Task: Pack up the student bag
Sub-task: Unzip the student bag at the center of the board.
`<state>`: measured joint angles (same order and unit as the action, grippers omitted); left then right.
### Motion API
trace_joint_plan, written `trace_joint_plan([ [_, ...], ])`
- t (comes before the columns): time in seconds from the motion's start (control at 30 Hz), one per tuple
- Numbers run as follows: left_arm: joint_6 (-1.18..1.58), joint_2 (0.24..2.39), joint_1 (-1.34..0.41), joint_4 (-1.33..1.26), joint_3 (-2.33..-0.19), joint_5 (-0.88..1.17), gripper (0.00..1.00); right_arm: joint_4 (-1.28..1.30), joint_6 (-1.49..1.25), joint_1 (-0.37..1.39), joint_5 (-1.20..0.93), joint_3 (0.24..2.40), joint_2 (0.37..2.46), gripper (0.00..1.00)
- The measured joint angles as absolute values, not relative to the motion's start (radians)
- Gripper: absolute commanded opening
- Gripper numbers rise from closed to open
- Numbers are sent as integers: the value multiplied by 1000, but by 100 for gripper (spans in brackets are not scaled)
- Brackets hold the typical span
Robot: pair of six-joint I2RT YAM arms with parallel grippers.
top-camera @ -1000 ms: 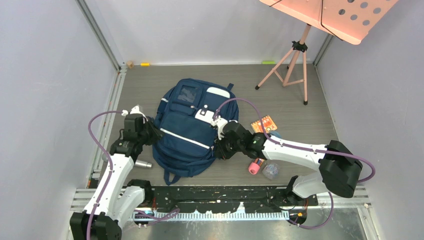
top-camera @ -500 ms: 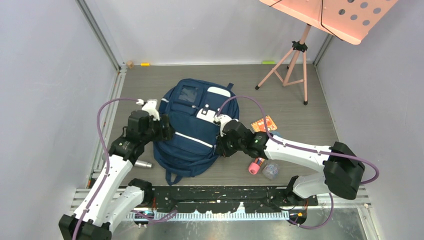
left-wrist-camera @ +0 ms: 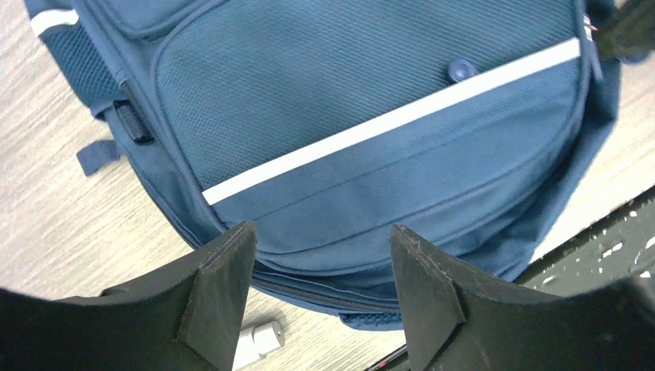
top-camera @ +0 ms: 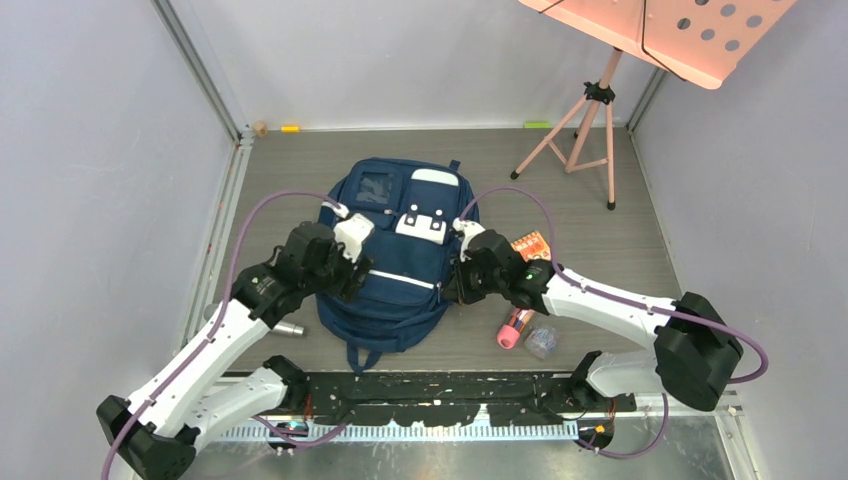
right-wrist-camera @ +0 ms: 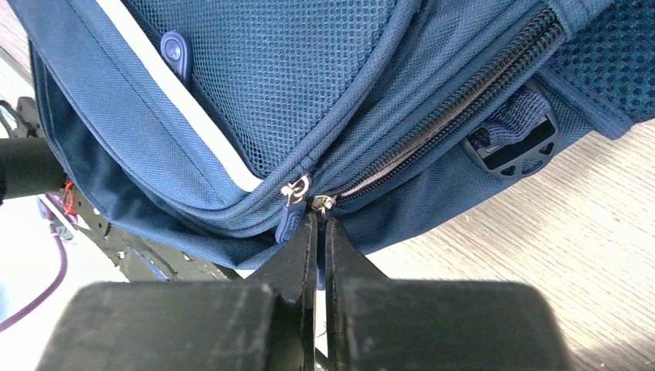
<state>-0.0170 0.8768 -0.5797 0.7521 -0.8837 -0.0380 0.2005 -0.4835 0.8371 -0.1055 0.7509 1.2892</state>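
The student bag [top-camera: 395,290], navy blue with pale stripes, lies flat on the grey floor with its front up. My left gripper [top-camera: 354,273] hovers open over the bag's left side. In the left wrist view its gripper [left-wrist-camera: 320,229] has nothing between the fingers, and the bag's front pocket [left-wrist-camera: 371,100] and white stripe lie below. My right gripper [top-camera: 456,290] is at the bag's right edge. In the right wrist view that gripper [right-wrist-camera: 320,218] is shut on a zipper pull at the slider [right-wrist-camera: 321,203], and a second blue pull tab [right-wrist-camera: 289,221] hangs beside it.
A pink cylinder [top-camera: 512,330], a clear object [top-camera: 541,342] and an orange card [top-camera: 527,245] lie right of the bag. A silver cylinder [top-camera: 288,328] lies at its left. A pink music stand [top-camera: 590,120] stands at the back right. The black rail [top-camera: 450,390] runs along the near edge.
My left gripper opened and swung right, from beside the bag to over its left side. The right gripper moved slightly right and away, staying shut, and the bag turned a little with it.
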Motion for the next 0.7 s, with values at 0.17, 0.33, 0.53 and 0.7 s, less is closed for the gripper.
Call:
trace_joint_plan([
  [0.17, -94, 862, -690, 776, -892, -38, 68, 183, -504, 807, -152, 740, 1287, 1],
  [0.33, -167, 939, -816, 751, -892, -33, 72, 176, -508, 792, -182, 739, 1287, 1],
  [0.53, -242, 1032, -918, 676, -874, -64, 76, 139, -527, 779, -206, 711, 1280, 1],
  [0.7, -282, 1052, -936, 616, -847, -71, 79, 118, -542, 771, -223, 694, 1262, 1],
])
